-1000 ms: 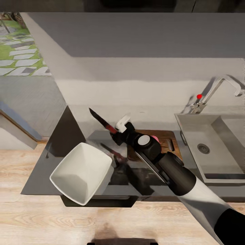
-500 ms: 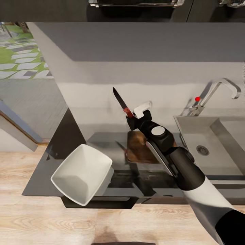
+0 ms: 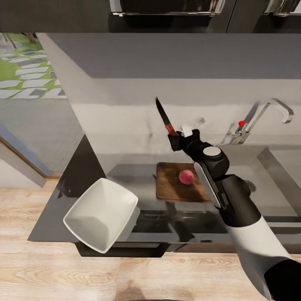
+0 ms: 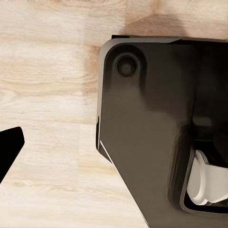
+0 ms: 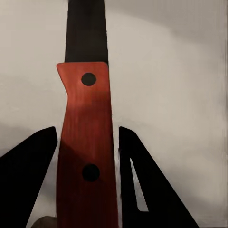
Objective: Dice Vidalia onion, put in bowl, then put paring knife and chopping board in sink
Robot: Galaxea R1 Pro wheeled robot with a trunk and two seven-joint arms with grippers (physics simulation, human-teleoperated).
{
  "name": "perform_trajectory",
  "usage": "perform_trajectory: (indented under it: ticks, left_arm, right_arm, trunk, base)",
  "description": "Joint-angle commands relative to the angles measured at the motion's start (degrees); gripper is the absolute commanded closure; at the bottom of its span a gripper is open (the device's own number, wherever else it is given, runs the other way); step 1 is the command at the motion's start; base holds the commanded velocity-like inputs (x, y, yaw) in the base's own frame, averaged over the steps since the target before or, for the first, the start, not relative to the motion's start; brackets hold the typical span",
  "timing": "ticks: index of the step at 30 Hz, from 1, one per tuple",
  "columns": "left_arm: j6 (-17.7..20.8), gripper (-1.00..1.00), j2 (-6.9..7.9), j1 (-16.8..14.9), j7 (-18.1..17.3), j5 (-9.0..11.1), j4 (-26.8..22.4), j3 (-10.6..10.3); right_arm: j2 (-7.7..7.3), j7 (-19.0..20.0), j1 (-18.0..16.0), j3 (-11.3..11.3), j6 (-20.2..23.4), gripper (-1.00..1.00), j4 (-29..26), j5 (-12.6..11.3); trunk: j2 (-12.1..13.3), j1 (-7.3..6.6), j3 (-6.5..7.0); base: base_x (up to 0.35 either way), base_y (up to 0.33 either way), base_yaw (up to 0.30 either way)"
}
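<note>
right arm: reaches forward above the countertop (image 3: 125,175) | right gripper (image 3: 177,136): clamped on paring knife (image 3: 164,117) handle, blade up toward wall | onion (image 3: 186,177): whole on chopping board (image 3: 171,190) | bowl (image 3: 100,214): counter's front edge | left gripper: cannot tell

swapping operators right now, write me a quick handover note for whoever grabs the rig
Right gripper: shut on the paring knife, held by its handle, raised above the countertop with the blade pointing up.
Left gripper: the pictures do not settle its state; the left wrist camera faces the floor.
Onion: whole, resting on the chopping board, out of the sink.
Bowl: empty, at the counter's near edge left of the board.
Done: onion moved, knife picked up.
Left: dice, fill bowl, knife and board into sink.
</note>
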Motion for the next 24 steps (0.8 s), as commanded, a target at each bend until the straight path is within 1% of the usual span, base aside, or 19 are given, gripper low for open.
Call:
perform_trajectory:
  ticks: [1, 3, 4, 6, 7, 9, 11, 12, 15, 21, 22, 23, 24]
  left_arm:
    - [-0.1, -1.00, 0.00, 0.0, -0.1, 0.2, -0.1, 0.0]
    - [-0.1, -1.00, 0.00, 0.0, -0.1, 0.2, 0.1, 0.0]
    - [-0.1, -1.00, 0.00, 0.0, -0.1, 0.2, 0.2, 0.0]
    - [-0.1, -1.00, 0.00, 0.0, -0.1, 0.2, 0.2, 0.0]
    - [-0.1, -1.00, 0.00, 0.0, -0.1, 0.2, 0.3, 0.0]
    - [-0.1, -1.00, 0.00, 0.0, -0.1, 0.2, 0.3, 0.0]
    - [-0.1, -1.00, 0.00, 0.0, -0.1, 0.2, 0.4, 0.0]
    - [-0.1, -1.00, 0.00, 0.0, -0.1, 0.2, 0.4, 0.0]
    - [-0.1, -1.00, 0.00, 0.1, -0.1, 0.2, 1.4, 0.0]
    - [-0.1, -1.00, 0.07, 0.1, -0.1, 0.3, 2.6, 0.0]
    - [-0.1, -1.00, 0.10, 0.1, -0.1, 0.3, 2.8, 0.0]
    - [-0.1, -1.00, 0.14, 0.0, -0.1, 0.4, 3.2, 0.0]
    - [-0.1, -1.00, 0.15, 0.0, -0.1, 0.4, 3.3, 0.1]
  right_arm:
    - [-0.11, 0.7, -0.1, -0.7, 0.2, 1.00, -0.1, -0.6]
    - [-0.21, 2.8, -0.1, -1.4, 0.0, 1.00, -0.1, -0.6]
    - [-0.89, 5.7, 0.0, -2.0, -0.2, 1.00, -0.2, -0.6]
    - [-2.19, 6.7, 0.0, -2.1, -1.2, 1.00, -0.2, -0.6]
    - [-2.48, 6.8, 0.1, -2.1, -1.7, 1.00, -0.2, -0.6]
    - [-3.16, 7.1, 0.1, -2.2, -4.1, 1.00, -0.2, -0.6]
    - [-3.40, 7.2, 0.2, -2.2, -5.2, 1.00, -0.2, -0.6]
    - [-3.45, 7.2, 0.2, -2.3, -5.5, 1.00, -0.2, -0.6]
    - [-2.99, 6.4, 0.2, -2.4, -6.0, 1.00, -0.3, -0.5]
    - [-3.53, 6.0, 0.2, -2.4, -6.8, 1.00, -0.3, -0.5]
    - [-3.63, 6.0, 0.2, -2.4, -7.3, 1.00, -0.3, -0.5]
    - [-4.01, 5.9, 0.6, -2.3, -9.4, 1.00, -0.3, -0.5]
    - [-4.13, 5.9, 0.9, -2.3, -10.1, 1.00, -0.3, -0.5]
  trunk:
    - [-0.1, 0.03, -0.08]
    - [-0.1, 0.03, -0.08]
    - [-0.1, 0.03, -0.08]
    - [-0.1, 0.03, -0.08]
    - [-0.1, 0.03, -0.08]
    - [-0.1, 0.03, -0.08]
    - [-0.1, 0.03, -0.08]
    - [-0.1, 0.03, -0.08]
    - [-0.1, 0.03, -0.08]
    - [-0.1, 0.03, -0.08]
    - [-0.1, 0.03, -0.08]
    - [-0.1, 0.03, -0.08]
    - [-0.1, 0.03, -0.08]
  base:
    - [0.000, 0.000, 0.000]
    - [0.000, 0.000, 0.000]
    - [0.000, 0.000, 0.000]
    - [0.000, 0.000, 0.000]
    - [0.000, 0.000, 0.000]
    - [0.000, 0.000, 0.000]
    - [0.000, 0.000, 0.000]
    - [0.000, 0.000, 0.000]
    - [0.000, 0.000, 0.000]
    - [0.000, 0.000, 0.000]
    - [0.000, 0.000, 0.000]
    - [0.000, 0.000, 0.000]
    - [0.000, 0.000, 0.000]
